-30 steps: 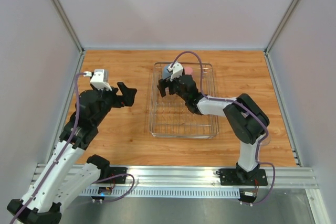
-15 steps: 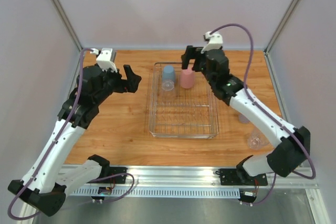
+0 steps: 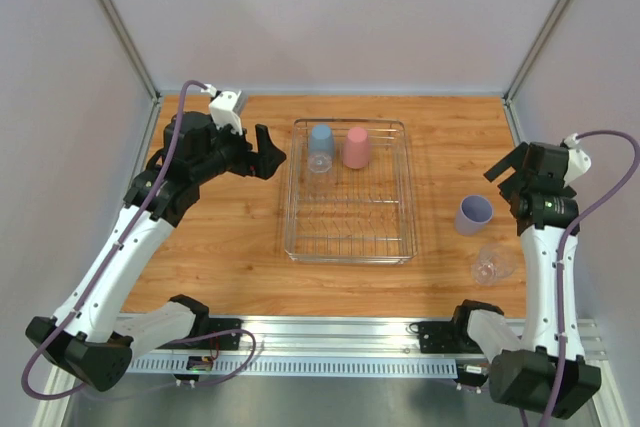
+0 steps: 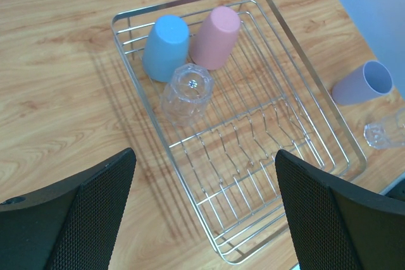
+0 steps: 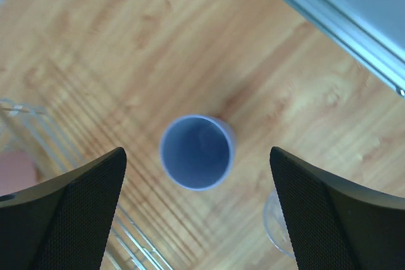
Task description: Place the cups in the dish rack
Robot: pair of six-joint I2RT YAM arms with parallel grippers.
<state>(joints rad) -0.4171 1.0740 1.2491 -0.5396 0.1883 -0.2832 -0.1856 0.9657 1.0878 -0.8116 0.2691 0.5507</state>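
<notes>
The dish rack sits mid-table. At its far end stand a blue cup and a pink cup, both upside down, and a clear cup lies just in front of the blue one. The left wrist view shows the same blue cup, pink cup and clear cup. A lavender cup stands upright on the table right of the rack, with another clear cup nearer. My right gripper hovers open above the lavender cup. My left gripper is open, left of the rack.
The rack's wire rim runs diagonally under the left gripper. The rack's corner shows at the lower left of the right wrist view. The cell's right wall and metal rail stand close behind the lavender cup.
My right arm has swung from the rack's far end to the right side, above the lavender cup, leaving the pink cup in the rack. My left arm has risen and edged toward the rack.
</notes>
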